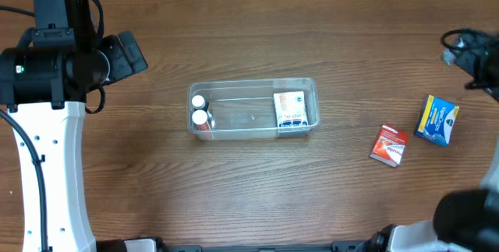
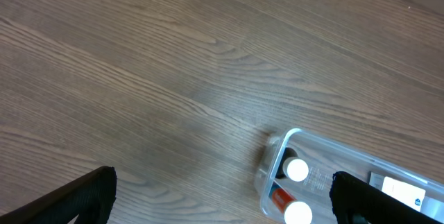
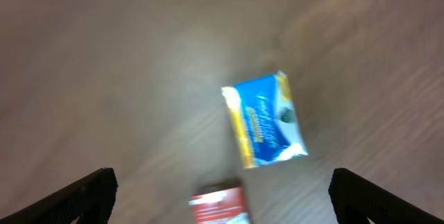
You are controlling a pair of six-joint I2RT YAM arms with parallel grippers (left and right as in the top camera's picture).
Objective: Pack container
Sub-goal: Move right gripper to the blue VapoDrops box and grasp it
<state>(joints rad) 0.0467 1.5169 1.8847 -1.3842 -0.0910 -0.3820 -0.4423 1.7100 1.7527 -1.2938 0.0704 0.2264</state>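
Observation:
The clear plastic container (image 1: 252,90) sits mid-table. It holds two white-capped bottles (image 1: 199,110) at its left end and a white-and-blue box (image 1: 290,111) at its right end. It also shows in the left wrist view (image 2: 281,148). A blue-and-yellow box (image 1: 437,119) and a red packet (image 1: 388,144) lie on the table to the right. In the right wrist view the blue box (image 3: 265,118) and the red packet (image 3: 220,207) are blurred. My left gripper (image 2: 222,196) is open and empty, left of the container. My right gripper (image 3: 222,196) is open and empty above those two items.
The left arm's white base and black wrist (image 1: 54,57) fill the left side. The right arm (image 1: 475,49) is at the right edge. Bare wood table (image 1: 249,189) surrounds the container.

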